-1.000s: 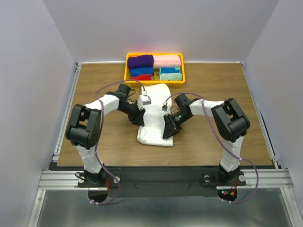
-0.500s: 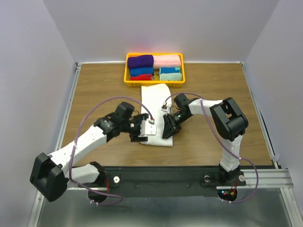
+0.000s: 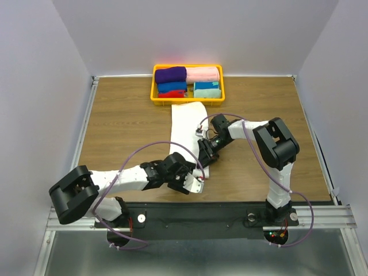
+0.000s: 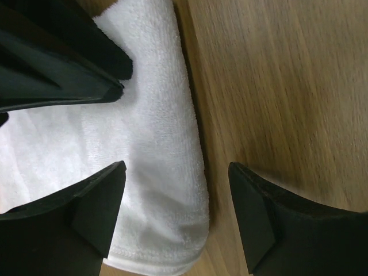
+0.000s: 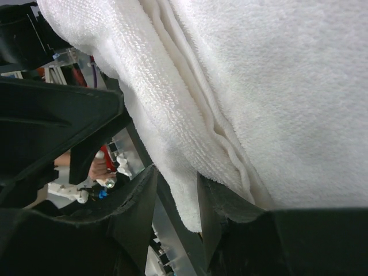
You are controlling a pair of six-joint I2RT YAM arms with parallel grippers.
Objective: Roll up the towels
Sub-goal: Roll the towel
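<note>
Now: white towel point(image 3: 187, 121), flat lengthwise on worktop point(image 3: 126, 115). Left claw point(image 3: 192, 183), spread wide, newly moved to its near end; right claw point(image 3: 206, 150) pinches its right edge. Rolling likely next.

At the far edge of the brown wood-grain table top point(image 3: 126, 115), about the middle, sits a yellow plastic basket point(image 3: 153, 83) with low walls. Inside it, a pale pink rolled terry towel point(image 3: 203, 73) lies at the far right, with a teal rolled towel point(image 3: 207, 89) just nearer on that side. On the left side a blue rolled towel point(image 3: 172, 87) lies in the middle, and a red rolled towel point(image 3: 171, 94) is tucked against the near wall. A silver aluminium rail point(image 3: 80, 138) runs along the table's left side, and a wider slotted aluminium beam point(image 3: 195, 215) crosses the near edge. Plain pale lavender walls point(image 3: 190, 29) close in left, right and far.
</note>
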